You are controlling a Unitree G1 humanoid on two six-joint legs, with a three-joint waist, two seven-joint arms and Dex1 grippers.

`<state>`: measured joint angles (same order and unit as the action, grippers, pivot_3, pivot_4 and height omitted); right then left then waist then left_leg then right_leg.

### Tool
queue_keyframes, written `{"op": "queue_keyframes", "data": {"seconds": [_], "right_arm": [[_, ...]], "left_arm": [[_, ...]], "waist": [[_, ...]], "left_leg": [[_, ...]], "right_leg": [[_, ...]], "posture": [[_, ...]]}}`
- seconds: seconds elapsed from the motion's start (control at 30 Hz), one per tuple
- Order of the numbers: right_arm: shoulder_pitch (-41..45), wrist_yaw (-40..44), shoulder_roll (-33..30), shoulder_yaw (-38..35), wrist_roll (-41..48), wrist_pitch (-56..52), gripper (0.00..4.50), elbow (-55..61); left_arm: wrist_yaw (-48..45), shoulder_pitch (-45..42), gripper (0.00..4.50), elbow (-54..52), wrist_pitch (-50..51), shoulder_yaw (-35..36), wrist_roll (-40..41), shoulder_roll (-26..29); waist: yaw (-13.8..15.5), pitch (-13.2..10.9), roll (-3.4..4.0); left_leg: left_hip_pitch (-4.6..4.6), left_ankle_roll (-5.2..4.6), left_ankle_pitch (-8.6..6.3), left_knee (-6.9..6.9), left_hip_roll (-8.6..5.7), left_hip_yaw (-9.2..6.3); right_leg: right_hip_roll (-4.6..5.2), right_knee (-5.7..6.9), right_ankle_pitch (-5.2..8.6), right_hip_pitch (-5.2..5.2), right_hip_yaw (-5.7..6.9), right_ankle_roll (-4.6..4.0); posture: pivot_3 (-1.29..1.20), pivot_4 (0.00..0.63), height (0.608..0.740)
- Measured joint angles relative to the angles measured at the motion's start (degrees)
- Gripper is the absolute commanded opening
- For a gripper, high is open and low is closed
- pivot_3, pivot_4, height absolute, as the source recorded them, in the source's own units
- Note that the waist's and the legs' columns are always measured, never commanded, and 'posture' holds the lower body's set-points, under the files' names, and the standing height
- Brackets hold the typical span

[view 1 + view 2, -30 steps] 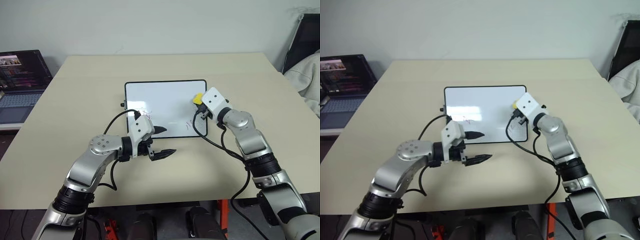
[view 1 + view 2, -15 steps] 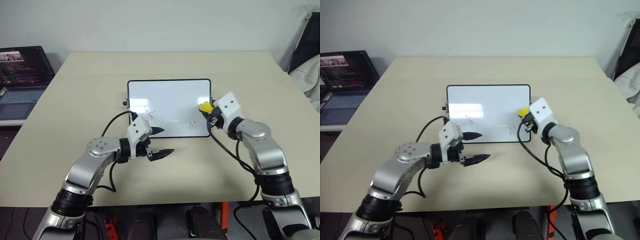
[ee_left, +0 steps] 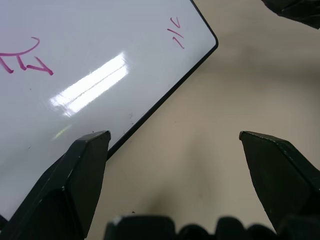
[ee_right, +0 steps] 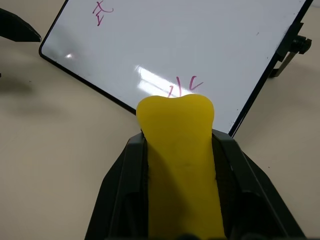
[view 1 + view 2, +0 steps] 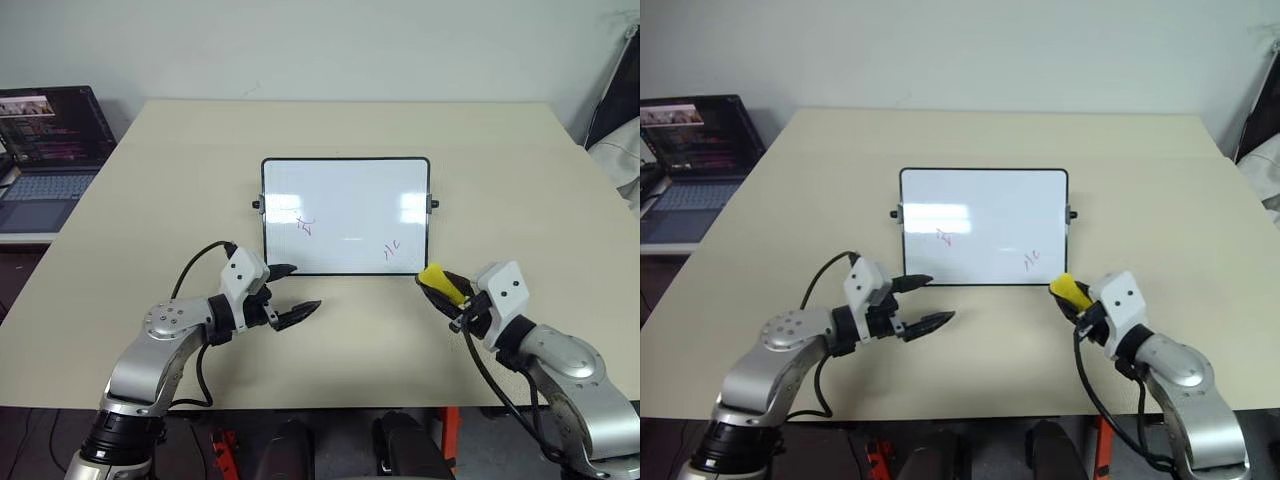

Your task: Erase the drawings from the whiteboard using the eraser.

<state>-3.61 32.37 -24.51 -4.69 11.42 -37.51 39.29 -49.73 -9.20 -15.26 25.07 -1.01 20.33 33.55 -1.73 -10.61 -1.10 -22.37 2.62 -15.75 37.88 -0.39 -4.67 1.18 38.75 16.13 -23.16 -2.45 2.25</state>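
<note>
Working across from my left: my left end effector [image 5: 296,296] hangs over the bench [image 5: 150,200] with its fingers spread wide and nothing between them, just off the near left corner of the whiteboard [image 5: 345,190]. In the left wrist view the board's near edge runs right beside one fingertip, and I cannot tell whether that tip touches the frame.

The whiteboard stands tilted mid-bench, its long axis running left to right across my view. Two drawings are left on it: one scribble [image 5: 305,226] in the left half, nearer my left arm, and a smaller one [image 5: 390,250] close to the near right corner.

My right end effector [image 5: 440,287] is clamped on the eraser [image 5: 436,278], which sticks out beyond the fingers toward the board. It sits just off the board's near right corner, over bare bench, not on the white surface.

So the relation I'd steer by: the smaller scribble lies just ahead and slightly left of the eraser's tip, by far the nearer mark. I judge a short push forward onto the board comes next, then a sweep leftward along the long axis to the second scribble.
</note>
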Motion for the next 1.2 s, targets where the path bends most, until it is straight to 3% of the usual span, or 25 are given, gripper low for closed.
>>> {"op": "queue_keyframes", "data": {"seconds": [0.3,0.6,0.8,1.03,1.2], "right_arm": [[-1.0,-1.2,-3.0,7.5,-3.6,2.8,1.29,-1.7],[17.4,-10.6,0.7,17.2,-15.9,5.1,1.29,-16.2],[25.6,-13.7,2.1,19.1,-20.7,9.3,1.29,-27.9],[24.2,-5.1,-2.4,25.1,-22.6,11.1,1.29,-28.2],[25.1,-8.0,-1.1,25.9,-25.1,13.3,1.29,-31.2]], "left_arm": [[-3.4,-1.8,4.50,0.0,-1.6,-3.3,-0.2,0.2],[-5.5,-2.5,4.50,0.2,-3.1,-5.4,-1.0,0.9],[-6.1,-2.9,4.50,0.6,-3.2,-5.9,-1.3,1.0],[-6.5,-2.5,4.50,0.7,-4.0,-6.0,-1.4,1.1],[-6.9,-2.5,4.50,1.3,-4.3,-6.0,-1.5,1.1]], "waist": [[-0.1,0.0,0.00],[-0.1,0.0,0.00],[-0.1,0.0,-0.02],[-0.2,0.1,-0.07],[-0.4,0.1,-0.07]], "left_leg": [[0.02,0.01,0.00,-0.02,-0.03,0.03],[0.06,0.02,0.01,-0.01,-0.04,0.03],[0.00,0.01,0.00,0.00,-0.08,0.04],[0.72,-0.01,-0.01,0.00,0.01,0.04],[1.08,-0.06,0.04,0.04,0.00,0.09]], "right_leg": [[-0.03,0.10,0.00,-0.02,-0.03,-0.01],[-0.06,0.17,-0.01,-0.02,-0.02,-0.03],[-0.03,0.14,-0.02,-0.05,-0.03,-0.03],[-0.03,0.15,-0.01,0.62,-0.03,-0.04],[-0.09,0.15,0.02,0.95,-0.06,0.02]], "posture": [[0.00,0.150,0.740],[0.00,0.150,0.740],[0.00,0.150,0.740],[0.00,0.150,0.740],[0.00,0.150,0.740]]}}
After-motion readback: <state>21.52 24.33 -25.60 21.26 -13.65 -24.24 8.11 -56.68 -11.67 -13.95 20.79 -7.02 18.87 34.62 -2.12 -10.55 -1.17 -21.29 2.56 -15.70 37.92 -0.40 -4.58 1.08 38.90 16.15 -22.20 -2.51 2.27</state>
